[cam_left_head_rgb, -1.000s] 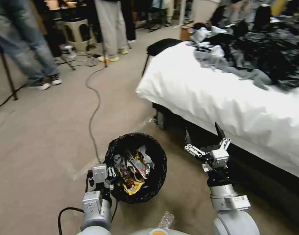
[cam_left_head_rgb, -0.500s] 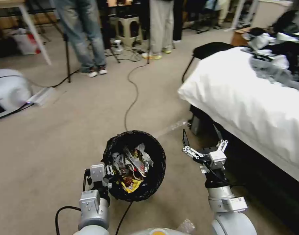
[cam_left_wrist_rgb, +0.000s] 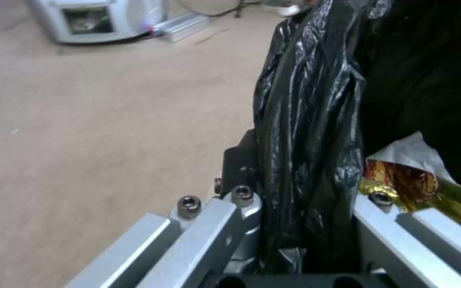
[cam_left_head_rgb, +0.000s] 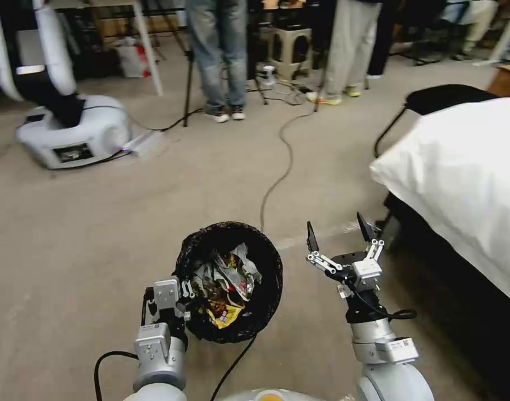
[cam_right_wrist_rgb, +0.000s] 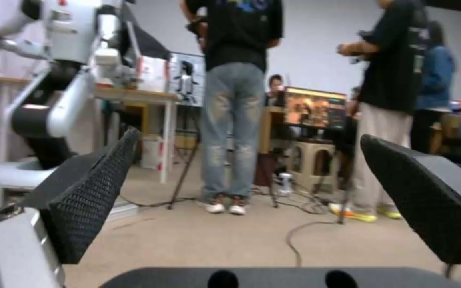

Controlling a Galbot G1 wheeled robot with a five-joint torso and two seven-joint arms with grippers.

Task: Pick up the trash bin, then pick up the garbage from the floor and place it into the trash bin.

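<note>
The trash bin [cam_left_head_rgb: 268,267] shows from above as a round opening lined with a glossy black bag, held off the carpet in front of me. Garbage [cam_left_head_rgb: 227,281] lies inside it: red-and-white, silver and yellow snack wrappers. My left gripper [cam_left_head_rgb: 183,294] is shut on the near-left rim. In the left wrist view, the left gripper [cam_left_wrist_rgb: 300,200] pinches the black liner [cam_left_wrist_rgb: 305,120], with a yellow and red wrapper [cam_left_wrist_rgb: 417,176] beside it. My right gripper [cam_left_head_rgb: 336,234] is held up to the right of the bin, open and holding nothing. Its mesh-padded fingers [cam_right_wrist_rgb: 92,200] stand wide apart.
A bed with a white cover [cam_left_head_rgb: 466,167] and dark base fills the right side. A black cable [cam_left_head_rgb: 277,184] runs across the carpet toward the bin. Another white robot base [cam_left_head_rgb: 71,136] stands at the far left. People, tripods and a beige stool [cam_left_head_rgb: 438,97] stand at the back.
The whole view has swung left: the bed slid toward the right edge and the white robot base came into view. Both grippers and the bin keep their places relative to me.
</note>
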